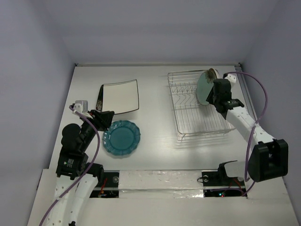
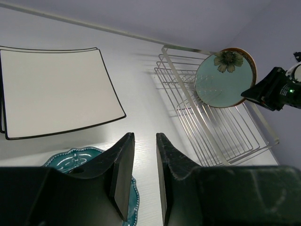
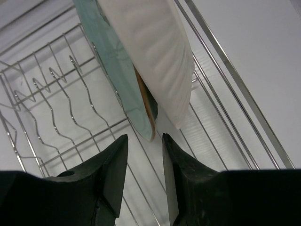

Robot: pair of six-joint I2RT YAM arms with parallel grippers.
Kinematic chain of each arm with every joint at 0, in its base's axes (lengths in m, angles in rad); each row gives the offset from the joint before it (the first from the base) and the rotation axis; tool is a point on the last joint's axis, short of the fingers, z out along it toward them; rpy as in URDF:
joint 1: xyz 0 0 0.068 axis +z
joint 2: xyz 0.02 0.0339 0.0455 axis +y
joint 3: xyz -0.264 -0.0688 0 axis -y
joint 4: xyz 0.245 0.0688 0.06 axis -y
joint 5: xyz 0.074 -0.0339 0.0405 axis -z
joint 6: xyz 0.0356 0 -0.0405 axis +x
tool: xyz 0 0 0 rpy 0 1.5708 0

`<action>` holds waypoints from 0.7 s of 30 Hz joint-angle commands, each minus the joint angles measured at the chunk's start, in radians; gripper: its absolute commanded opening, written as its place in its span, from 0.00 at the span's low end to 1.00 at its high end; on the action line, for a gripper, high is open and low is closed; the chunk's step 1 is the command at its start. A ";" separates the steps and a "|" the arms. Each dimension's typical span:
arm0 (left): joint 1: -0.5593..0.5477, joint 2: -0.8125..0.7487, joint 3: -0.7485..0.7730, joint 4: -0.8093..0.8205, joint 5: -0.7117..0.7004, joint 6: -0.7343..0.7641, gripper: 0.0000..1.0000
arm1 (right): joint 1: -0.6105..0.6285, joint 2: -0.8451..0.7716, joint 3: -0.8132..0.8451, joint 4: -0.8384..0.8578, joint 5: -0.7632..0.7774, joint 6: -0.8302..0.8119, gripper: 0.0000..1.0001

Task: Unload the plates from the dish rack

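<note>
bright, even light falls from overhead, and the white table (image 1: 155,94) is close to washed out in the top view. the dish rack (image 1: 197,123) throws only a soft, faint shadow onto the table beside it. in both wrist views the jaws are near-black, with little detail. the table's far edge bows slightly in the left wrist view. the pale-green plate (image 3: 113,66) looks soft, close to the right wrist lens.

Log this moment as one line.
dish rack: pale-green plate, white ribbed plate | table: white square plate, teal plate | right gripper: open at pale-green plate's rim | left gripper: open over teal plate
</note>
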 commanded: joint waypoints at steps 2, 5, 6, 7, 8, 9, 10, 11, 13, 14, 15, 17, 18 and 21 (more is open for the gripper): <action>0.004 0.003 0.011 0.050 0.006 0.002 0.23 | -0.022 0.033 0.035 0.051 -0.008 -0.017 0.41; 0.004 0.001 0.011 0.049 0.005 0.002 0.23 | -0.031 0.064 0.059 0.048 0.018 -0.022 0.41; 0.004 0.001 0.011 0.050 0.008 0.002 0.23 | -0.031 0.068 0.062 0.060 0.021 -0.024 0.41; 0.004 0.001 0.011 0.050 0.006 0.002 0.23 | -0.040 0.081 0.066 0.064 0.025 -0.024 0.41; 0.004 0.001 0.011 0.050 0.006 0.002 0.23 | -0.040 0.091 0.076 0.069 0.047 -0.025 0.41; 0.004 0.001 0.011 0.050 0.006 0.002 0.23 | -0.040 0.102 0.081 0.074 0.047 -0.027 0.41; 0.004 0.001 0.011 0.049 0.008 0.002 0.23 | -0.040 0.114 0.085 0.078 0.062 -0.030 0.41; 0.004 0.001 0.011 0.049 0.010 0.002 0.23 | -0.040 0.139 0.093 0.081 0.065 -0.031 0.41; 0.004 0.001 0.009 0.050 0.010 0.003 0.23 | -0.040 0.159 0.098 0.112 0.074 -0.044 0.41; 0.004 0.001 0.009 0.049 0.008 0.002 0.23 | -0.040 0.176 0.102 0.117 0.082 -0.044 0.41; 0.004 0.000 0.009 0.049 0.010 0.002 0.23 | -0.040 0.183 0.105 0.120 0.087 -0.045 0.41; 0.004 0.000 0.009 0.049 0.010 0.002 0.23 | -0.040 0.193 0.116 0.120 0.117 -0.048 0.40; 0.004 -0.002 0.009 0.050 0.010 0.002 0.23 | -0.040 0.196 0.119 0.115 0.125 -0.051 0.38; 0.004 -0.008 0.009 0.057 0.026 0.005 0.23 | -0.040 0.164 0.127 0.092 0.137 -0.057 0.16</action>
